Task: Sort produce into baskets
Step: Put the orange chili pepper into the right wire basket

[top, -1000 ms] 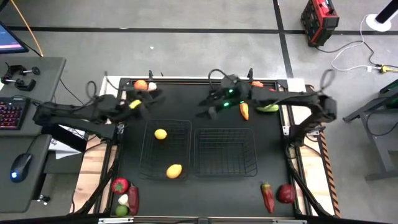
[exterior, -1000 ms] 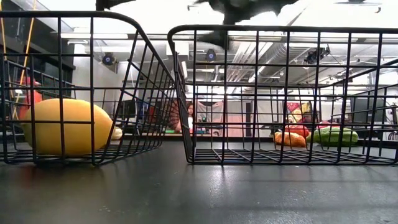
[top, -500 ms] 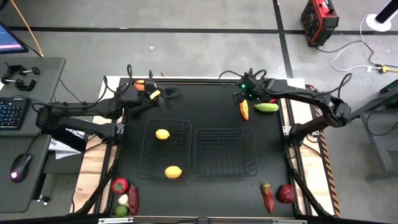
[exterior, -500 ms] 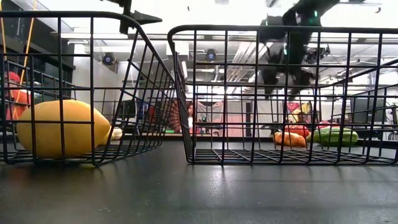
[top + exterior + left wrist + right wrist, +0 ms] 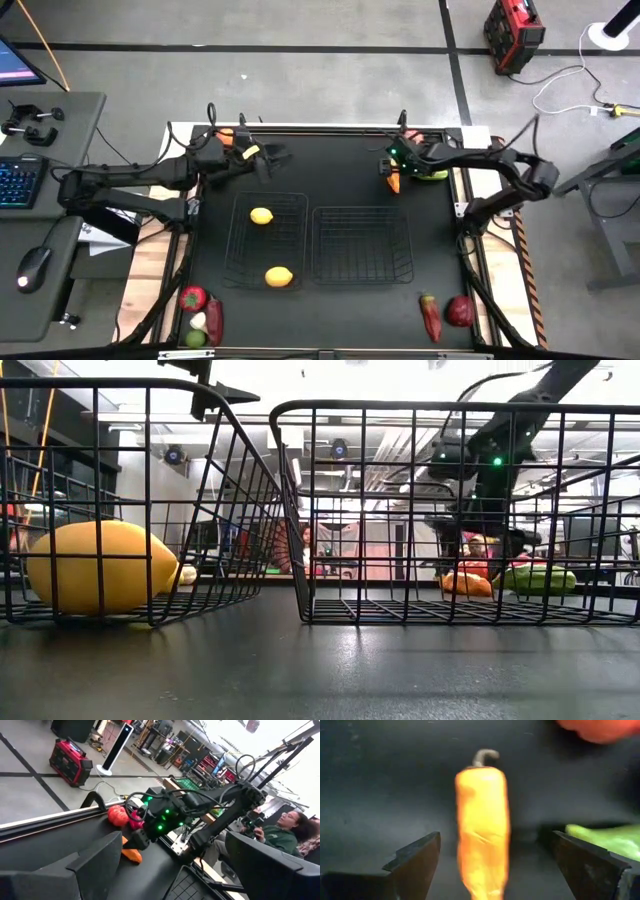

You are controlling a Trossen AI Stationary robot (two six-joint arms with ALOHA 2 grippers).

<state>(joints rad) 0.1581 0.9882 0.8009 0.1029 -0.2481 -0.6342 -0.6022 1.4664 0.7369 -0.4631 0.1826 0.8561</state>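
Where it lies, orange pepper [image 5: 482, 827] looks long, glossy.

This looks like a robot lab or workshop. The black table [image 5: 330, 195] stands on a grey floor with dark tape lines, with a desk, keyboard [image 5: 18, 182] and mouse [image 5: 34, 264] at 9 o'clock and a red machine [image 5: 513, 32] with cables at 1 o'clock. Behind it are bare ceiling pipes, screens and a person [image 5: 284, 831] sitting at a bench.
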